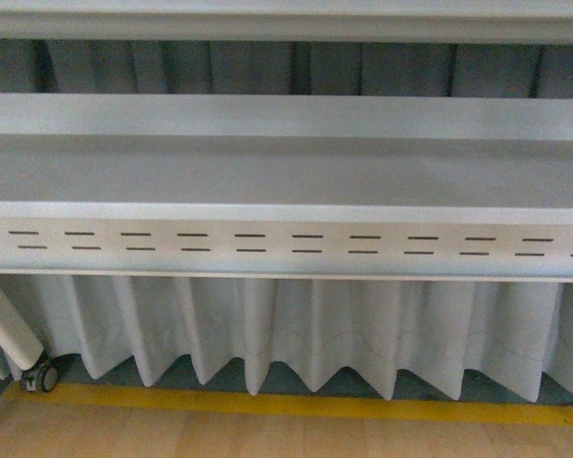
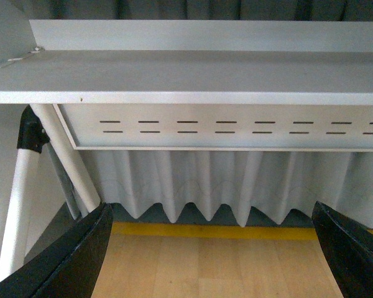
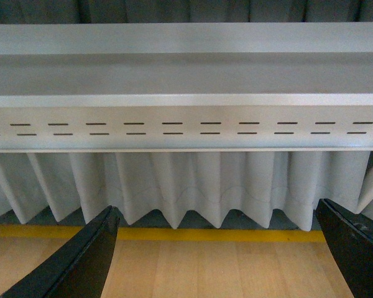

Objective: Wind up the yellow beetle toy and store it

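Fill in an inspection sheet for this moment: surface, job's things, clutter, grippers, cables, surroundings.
Surface: flat pale grey tabletop with a slotted white front panel.
Job's things: yellow beetle toy not in any view.
Clutter: nothing seen.
Grippers: left gripper open, black fingers wide apart, holding nothing; right gripper likewise.
Cables: nothing seen for certain.
Surroundings: pleated white curtain under the table, yellow floor stripe, light wooden floor, white table leg on a caster wheel.
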